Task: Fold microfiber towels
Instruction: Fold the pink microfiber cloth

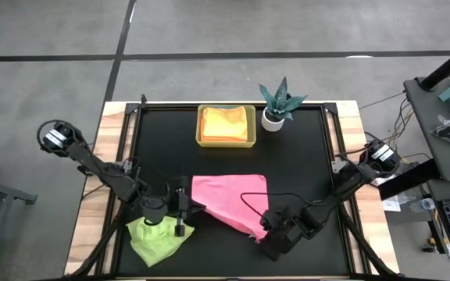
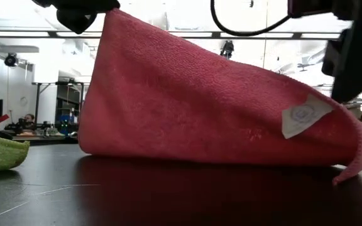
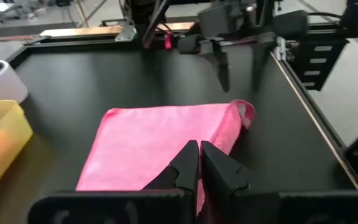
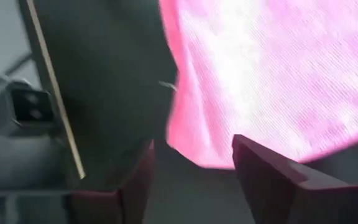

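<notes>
Pink towel [image 1: 229, 199]: spread over the black mat [image 1: 162, 148] at the middle front of the table, one corner lifted off the surface, the opposite front corner curled over with a white label [image 2: 303, 115] showing. Left gripper [image 1: 184, 204]: at the towel's left front corner, fingers [image 3: 188, 163] pressed together, clenched on that raised corner of the pink cloth. Right gripper [image 1: 266, 234]: at the towel's right front corner, fingers [image 4: 260, 163] spread apart, released, the cloth's edge lying just beyond them and not pinched. Lime green towel [image 1: 156, 236]: crumpled heap at the left front of the mat, beside the left gripper. Orange-yellow towels [image 1: 226, 122]: stacked in the yellow tray [image 1: 201, 139] at the mat's back edge. Small spiky plant [image 1: 278, 101]: white pot, just right of the tray.
</notes>
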